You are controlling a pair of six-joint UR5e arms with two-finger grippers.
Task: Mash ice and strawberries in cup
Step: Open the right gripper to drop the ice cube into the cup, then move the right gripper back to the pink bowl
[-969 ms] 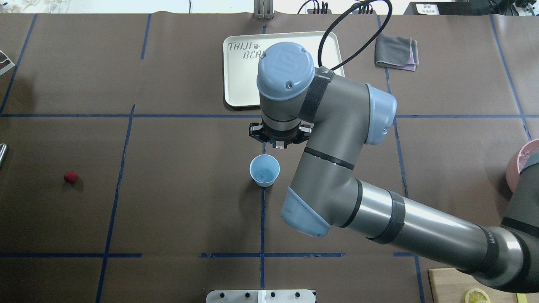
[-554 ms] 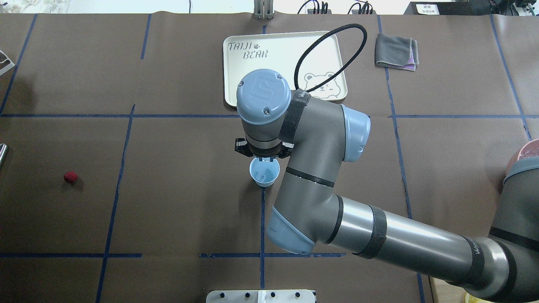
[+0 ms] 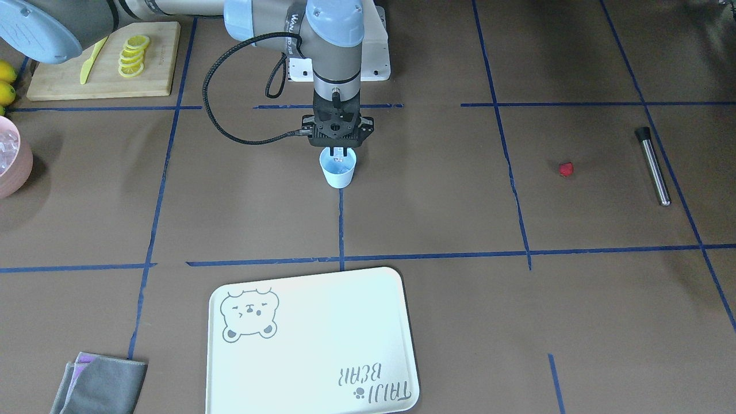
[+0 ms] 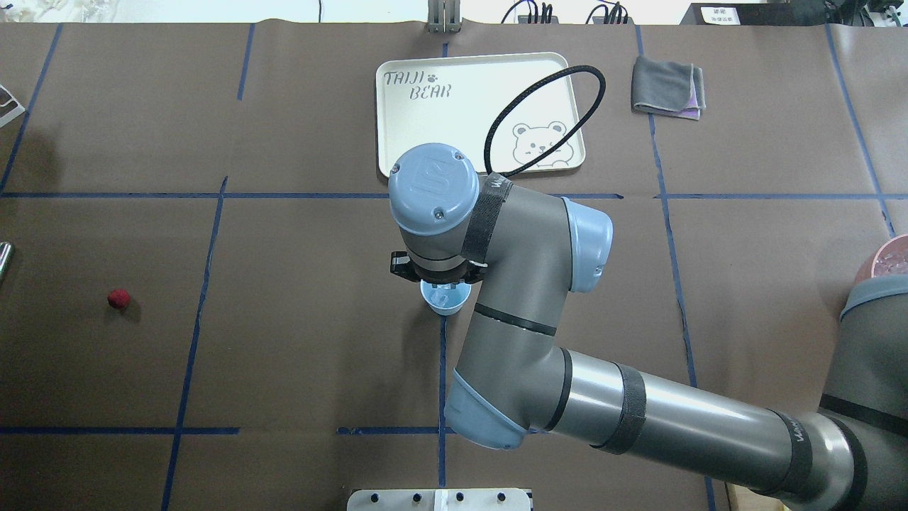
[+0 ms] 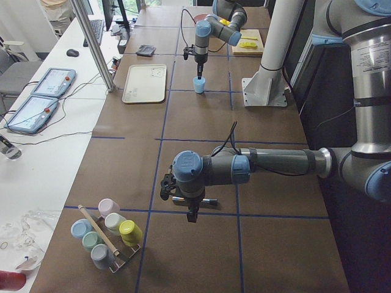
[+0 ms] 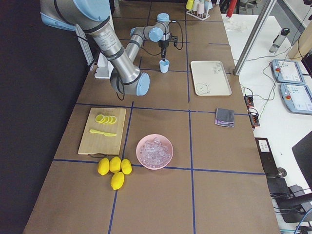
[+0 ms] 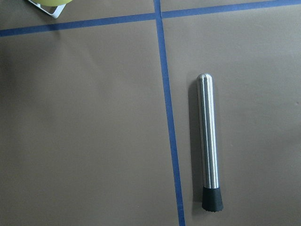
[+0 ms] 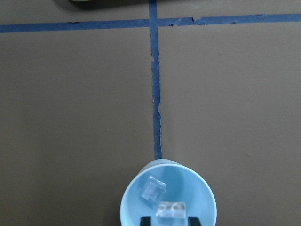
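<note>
Muddler (image 7: 208, 141), a steel rod with a black end, lies flat near the bench's left end. The left gripper (image 5: 193, 215) hangs above it, and I cannot tell how far its fingers are spread. The strawberry (image 4: 118, 299) sits alone on the brown cover, a little in from that end and well apart from the cup (image 8: 193, 193); only cover and blue tape lines lie between them.

The cup stands upright on a tape line, about midway between the bench's two ends and its two long edges. The right gripper (image 8: 168, 220) points straight down over the cup's mouth, set narrow, its fingertips (image 8: 146, 221) pinching one ice cube (image 8: 171, 210) just inside the rim. A second cube (image 8: 154, 188) lies at the cup's bottom.

Beyond the cup, toward the operators' long edge, lies the tray (image 4: 425, 121), with a folded cloth (image 4: 668, 86) to its right. The pink bowl (image 6: 138, 152) of ice stands toward the right end.
</note>
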